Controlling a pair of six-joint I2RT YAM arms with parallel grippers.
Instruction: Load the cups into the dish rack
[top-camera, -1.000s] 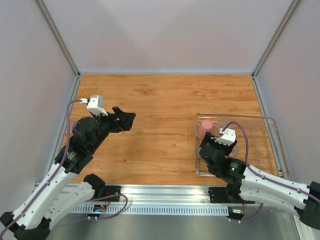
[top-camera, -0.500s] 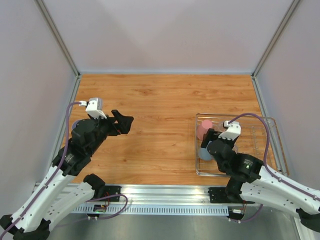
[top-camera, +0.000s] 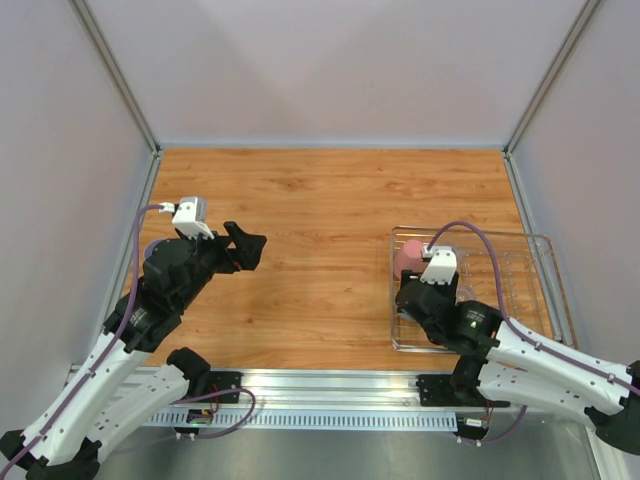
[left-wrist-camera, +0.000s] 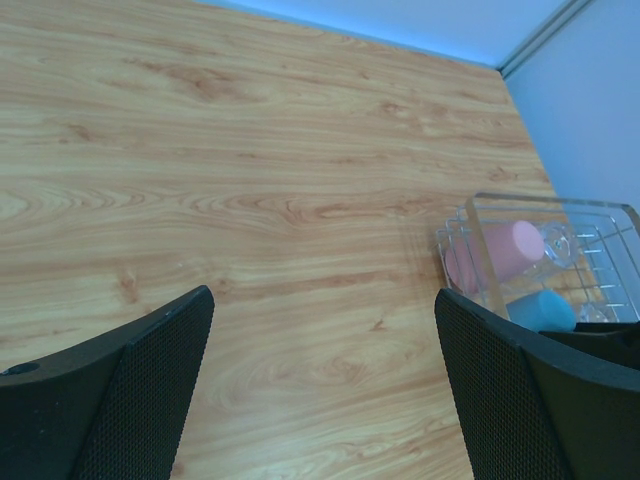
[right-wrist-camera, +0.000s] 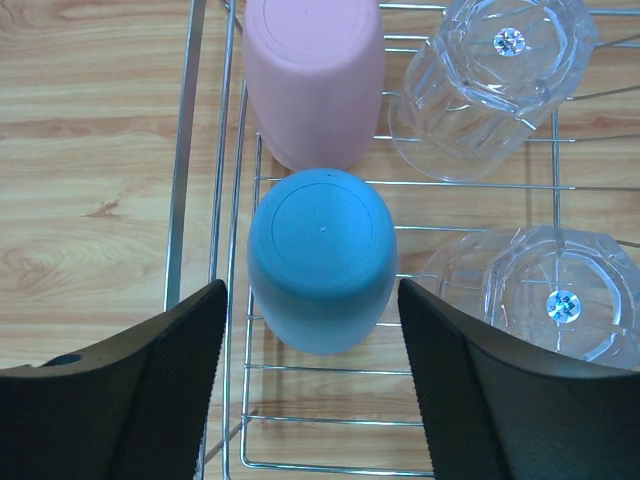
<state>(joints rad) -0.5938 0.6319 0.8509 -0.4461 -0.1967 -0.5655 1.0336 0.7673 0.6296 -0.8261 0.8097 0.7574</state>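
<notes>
Right gripper (right-wrist-camera: 310, 292), jaws parted astride the upturned blue plastic cup (right-wrist-camera: 320, 255) in the silver wire dish rack (right-wrist-camera: 187, 150), clear glass tumbler (right-wrist-camera: 545, 300) beside it, pink plastic cup (right-wrist-camera: 312, 80) and second glass tumbler (right-wrist-camera: 495, 80) beyond; left gripper (left-wrist-camera: 322, 297) wide open, empty, above the wooden tabletop (top-camera: 320, 200).

Wood-grain table (top-camera: 330, 200) — pale grey walls (top-camera: 330, 60) around it, metal rail (top-camera: 330, 410) along the near edge

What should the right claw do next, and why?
Probably close its jaws on the blue cup. The blue cup stands upside down in the dish rack, next to the pink cup, and the right claw straddles it, open, without touching.
</notes>
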